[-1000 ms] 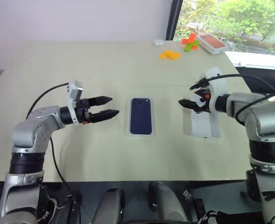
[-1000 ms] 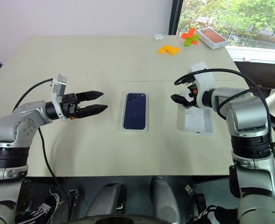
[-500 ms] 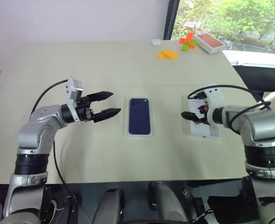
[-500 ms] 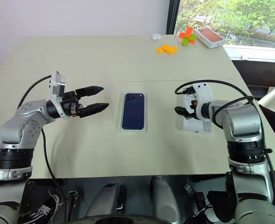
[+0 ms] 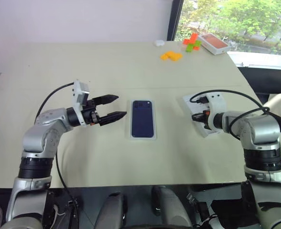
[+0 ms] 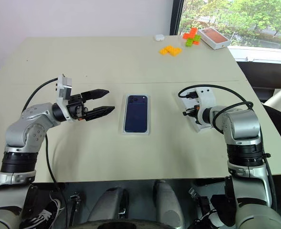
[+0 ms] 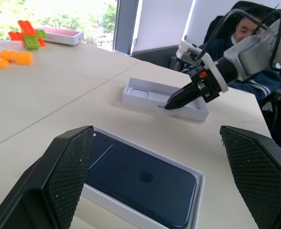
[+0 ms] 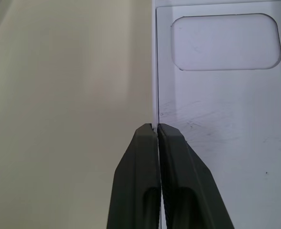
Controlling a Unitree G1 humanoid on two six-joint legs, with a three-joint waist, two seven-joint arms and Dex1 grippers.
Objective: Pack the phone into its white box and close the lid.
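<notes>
navy phone (image 5: pixel 143 118), white box (image 5: pixel 144 137), white lid (image 7: pixel 152 97), orange blocks (image 5: pixel 173 56), black hand fingers (image 5: pixel 115 115)

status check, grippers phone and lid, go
Left gripper open, beside the phone. Phone already lying in the white box. Right gripper shut on the lid wall, lid open side up. Nothing in the way.

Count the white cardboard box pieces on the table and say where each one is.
3. The white box holding the phone lies at the table's centre; the lid, inside up, lies to its right at the right gripper; an orange-topped white box sits at the far right corner.
</notes>
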